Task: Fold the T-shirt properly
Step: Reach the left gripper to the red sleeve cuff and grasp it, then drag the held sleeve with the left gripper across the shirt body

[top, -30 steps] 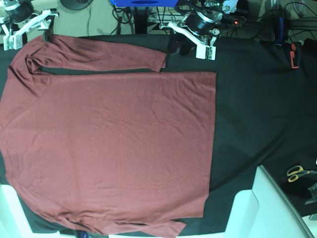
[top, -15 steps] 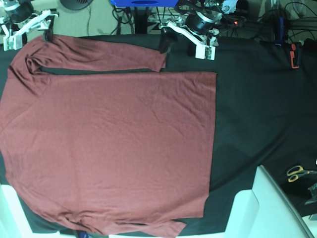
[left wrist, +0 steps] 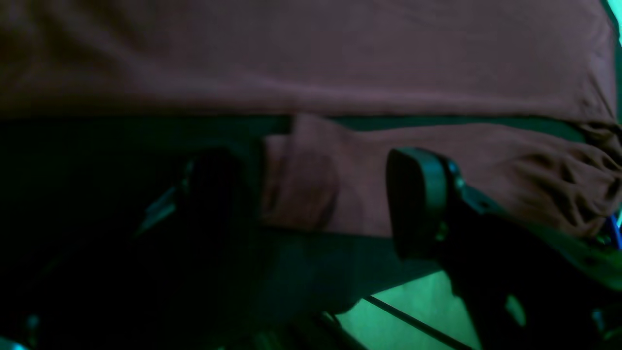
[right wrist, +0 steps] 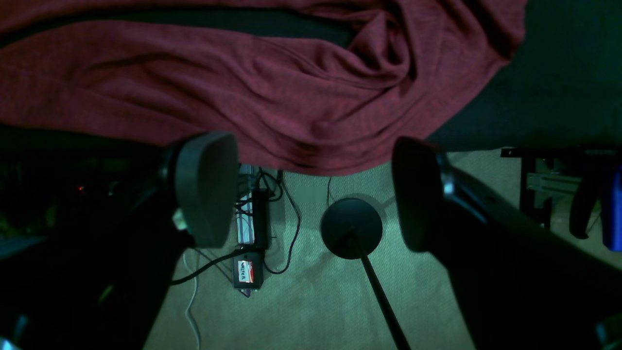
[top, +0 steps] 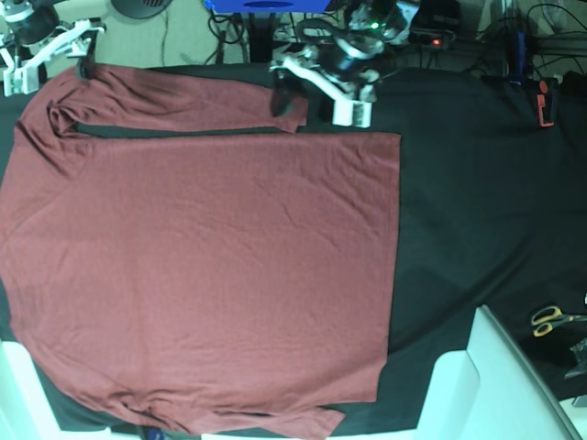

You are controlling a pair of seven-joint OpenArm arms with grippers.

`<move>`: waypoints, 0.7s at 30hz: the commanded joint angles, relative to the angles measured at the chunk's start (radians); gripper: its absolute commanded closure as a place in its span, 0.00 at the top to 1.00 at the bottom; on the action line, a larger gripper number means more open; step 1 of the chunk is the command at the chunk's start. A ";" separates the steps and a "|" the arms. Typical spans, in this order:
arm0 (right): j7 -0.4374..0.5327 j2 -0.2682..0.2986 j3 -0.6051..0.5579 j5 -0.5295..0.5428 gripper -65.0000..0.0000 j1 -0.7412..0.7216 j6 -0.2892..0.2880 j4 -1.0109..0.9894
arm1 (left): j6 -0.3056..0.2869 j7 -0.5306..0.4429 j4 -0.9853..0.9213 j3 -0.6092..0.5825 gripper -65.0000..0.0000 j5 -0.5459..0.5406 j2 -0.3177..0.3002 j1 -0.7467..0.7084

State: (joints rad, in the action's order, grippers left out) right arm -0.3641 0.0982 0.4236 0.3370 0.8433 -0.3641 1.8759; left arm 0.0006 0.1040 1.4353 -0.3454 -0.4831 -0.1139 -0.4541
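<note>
The maroon T-shirt (top: 211, 266) lies spread flat on the black table cloth (top: 477, 211). One long sleeve is laid sideways along the far edge, and its cuff (top: 292, 108) ends near the top centre. My left gripper (top: 301, 101) is open and straddles that cuff. In the left wrist view the cuff (left wrist: 301, 189) sits between the two dark fingers (left wrist: 418, 199), untouched by either. At the far left corner my right gripper (top: 50, 66) is open beside the bunched shoulder. In the right wrist view the rumpled fabric (right wrist: 291, 97) lies just beyond the right gripper (right wrist: 311, 192), which holds nothing.
Yellow-handled scissors (top: 550, 319) lie at the right edge, and a red and black tool (top: 546, 101) lies at the far right. White blocks (top: 495, 385) stand at the near corners. Beyond the table's far edge are floor cables and a round stand base (right wrist: 351, 228).
My left gripper has moved left along the far edge to the sleeve cuff, and its jaws have spread apart. The right arm and the shirt have stayed still.
</note>
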 commanded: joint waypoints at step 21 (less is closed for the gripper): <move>0.018 0.005 0.004 0.007 0.69 -0.034 -0.003 -0.089 | 0.002 0.310 0.253 -0.011 0.00 -0.006 0.000 0.113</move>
State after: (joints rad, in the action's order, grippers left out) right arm -0.3668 0.0963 0.4229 0.3374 0.7982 -0.3641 1.7729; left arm 0.0093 0.4263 1.6718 -0.3569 -0.4820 -0.1165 -0.3443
